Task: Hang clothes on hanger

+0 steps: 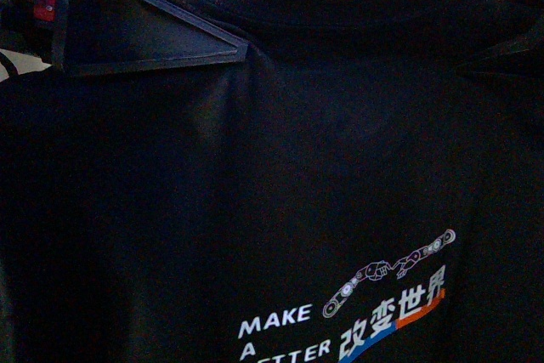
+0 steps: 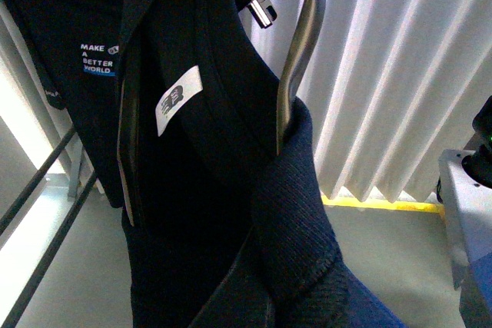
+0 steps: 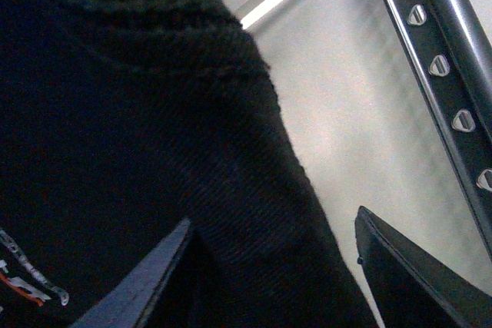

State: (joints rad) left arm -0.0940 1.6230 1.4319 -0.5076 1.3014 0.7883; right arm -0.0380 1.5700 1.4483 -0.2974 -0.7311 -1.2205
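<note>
The front view is almost filled by the black short-sleeved T-shirt. Its white "MAKE A BETTER" print, Chinese characters and robot-arm graphic sit low in the frame, and its ribbed collar runs along the top. Only this view shows most of the print close up.

The left wrist view looks into the neck opening instead. It shows a white label inside the collar and a silvery curved hanger hook rising from the ribbed edge, with a white pleated curtain behind. A small printed black cloth shows further back; whether it is the same shirt cannot be told.

Only the right wrist view shows the dark grey metal rail with rounded triangular holes. It runs just beside the shirt's shoulder edge and clear of it.

The right gripper stands wide open. One finger lies against the cloth and the other is apart from it, with the shirt's edge between them. The left gripper presses a dark finger against the shoulder by the collar; its other finger is hidden, so I cannot tell whether it clamps the cloth.
</note>
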